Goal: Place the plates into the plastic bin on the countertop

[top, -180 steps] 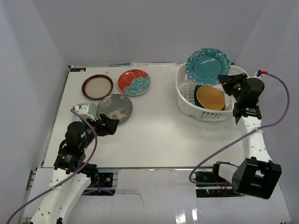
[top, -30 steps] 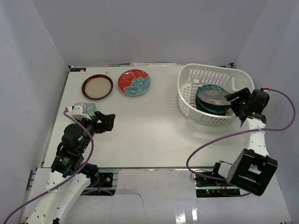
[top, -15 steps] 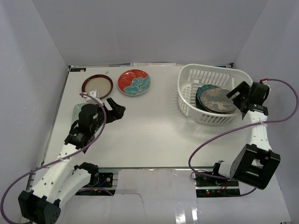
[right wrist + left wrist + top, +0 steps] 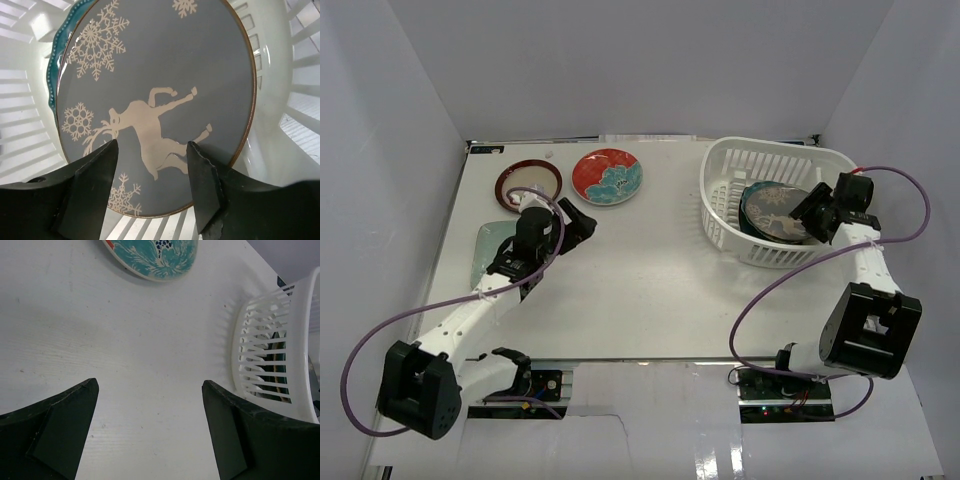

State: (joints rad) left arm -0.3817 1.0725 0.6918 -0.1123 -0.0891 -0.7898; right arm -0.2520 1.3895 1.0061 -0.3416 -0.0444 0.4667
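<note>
Deer plate lies stacked in the bin.
Right gripper jaws apart above it; left gripper jaws wide, ready for the floral plate.

I see the bin on the right side of the table, near the back. The deer plate lies in it, on a second plate. At the back left sits the flower plate, with a round plate just left of it. A long plate lies nearer me, by the left edge.
</note>
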